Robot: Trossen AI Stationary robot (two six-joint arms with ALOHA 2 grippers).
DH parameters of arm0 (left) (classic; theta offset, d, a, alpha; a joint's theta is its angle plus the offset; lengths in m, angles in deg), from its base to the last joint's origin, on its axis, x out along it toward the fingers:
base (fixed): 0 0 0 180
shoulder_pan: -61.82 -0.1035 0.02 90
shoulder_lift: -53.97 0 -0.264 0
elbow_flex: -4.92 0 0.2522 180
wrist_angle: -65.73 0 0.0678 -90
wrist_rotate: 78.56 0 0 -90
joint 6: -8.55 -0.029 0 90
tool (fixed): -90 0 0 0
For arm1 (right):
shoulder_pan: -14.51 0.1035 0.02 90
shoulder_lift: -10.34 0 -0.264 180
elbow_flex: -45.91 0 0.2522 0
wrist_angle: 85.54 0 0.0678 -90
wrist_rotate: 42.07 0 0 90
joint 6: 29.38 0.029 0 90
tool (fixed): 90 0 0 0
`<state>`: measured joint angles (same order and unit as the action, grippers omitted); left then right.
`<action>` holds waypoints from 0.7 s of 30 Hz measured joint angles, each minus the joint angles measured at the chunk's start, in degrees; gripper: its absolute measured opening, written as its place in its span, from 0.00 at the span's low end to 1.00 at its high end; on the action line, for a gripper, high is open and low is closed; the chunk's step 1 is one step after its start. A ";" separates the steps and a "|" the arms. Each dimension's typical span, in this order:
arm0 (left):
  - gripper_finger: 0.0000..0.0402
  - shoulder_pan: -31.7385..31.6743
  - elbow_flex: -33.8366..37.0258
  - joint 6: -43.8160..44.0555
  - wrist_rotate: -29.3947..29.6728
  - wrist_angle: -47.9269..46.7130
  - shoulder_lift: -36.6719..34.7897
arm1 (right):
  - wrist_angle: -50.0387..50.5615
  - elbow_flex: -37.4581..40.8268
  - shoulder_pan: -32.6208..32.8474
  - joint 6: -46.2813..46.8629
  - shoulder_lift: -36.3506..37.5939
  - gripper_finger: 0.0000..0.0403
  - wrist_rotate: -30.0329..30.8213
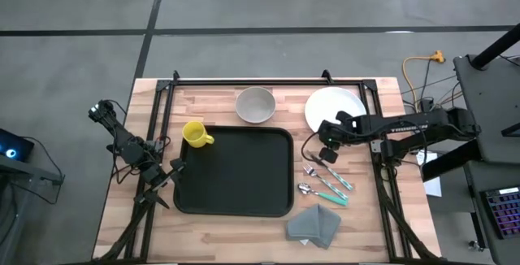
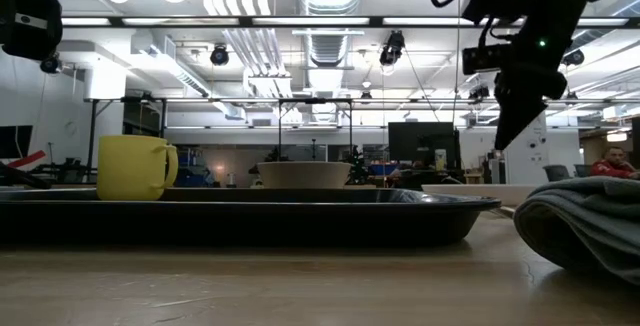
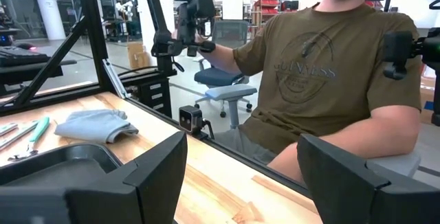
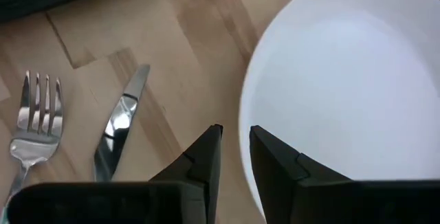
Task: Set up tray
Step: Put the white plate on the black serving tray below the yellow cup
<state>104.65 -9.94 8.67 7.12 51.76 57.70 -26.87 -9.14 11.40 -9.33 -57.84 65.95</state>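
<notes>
The black tray [image 1: 236, 171] lies at the table's middle, with the yellow mug [image 1: 195, 133] standing at its far-left corner. The white plate [image 1: 333, 108] rests flat on the wood to the tray's far right. My right gripper [image 1: 325, 153] hangs above the plate's near-left rim [image 4: 247, 148], pointing down. It is open by a narrow gap, and in the low view its tip [image 2: 505, 141] is clear of the plate [image 2: 470, 191]. My left gripper [image 1: 166, 175] waits wide open beside the tray's left edge, touching nothing.
A beige bowl [image 1: 255, 105] sits beyond the tray's far edge. A fork [image 4: 34, 114], a knife [image 4: 120, 128] and teal-handled cutlery [image 1: 325, 180] lie right of the tray, with a folded grey napkin [image 1: 315, 224] nearer. A seated person [image 3: 330, 80] is past the table's near edge.
</notes>
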 joint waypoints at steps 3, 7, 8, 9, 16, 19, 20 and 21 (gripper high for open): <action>0.63 -0.02 -0.01 0.01 0.00 0.02 0.00 | -2.43 1.22 -0.06 -0.32 -0.05 0.17 -0.16; 0.63 0.00 -0.02 0.00 0.00 0.00 0.00 | -2.79 1.71 -0.14 0.77 -0.33 0.17 -0.35; 0.63 -0.02 0.00 0.02 0.00 0.00 0.00 | -3.01 1.87 -0.27 0.96 -0.33 0.17 -0.38; 0.63 -0.02 0.00 0.02 0.00 0.02 0.00 | -3.37 2.04 -0.30 1.25 -0.33 0.17 -0.39; 0.63 -0.01 0.00 0.01 0.02 0.01 0.00 | -6.66 4.17 -2.31 2.27 -0.35 0.17 -0.48; 0.63 -0.02 -0.02 0.00 0.00 0.00 0.00 | -8.10 5.27 -3.52 2.29 -0.35 0.17 -0.61; 0.63 0.00 -0.02 0.02 0.02 0.00 0.00 | -8.26 5.52 -3.90 2.40 -0.35 0.17 -0.88; 0.63 -0.01 -0.01 0.01 0.01 0.00 0.00 | -8.45 5.75 -4.32 2.48 -0.35 0.17 -1.38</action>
<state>104.64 -9.95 8.68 7.13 51.76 57.70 -35.32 -3.39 7.07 -6.85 -58.19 64.57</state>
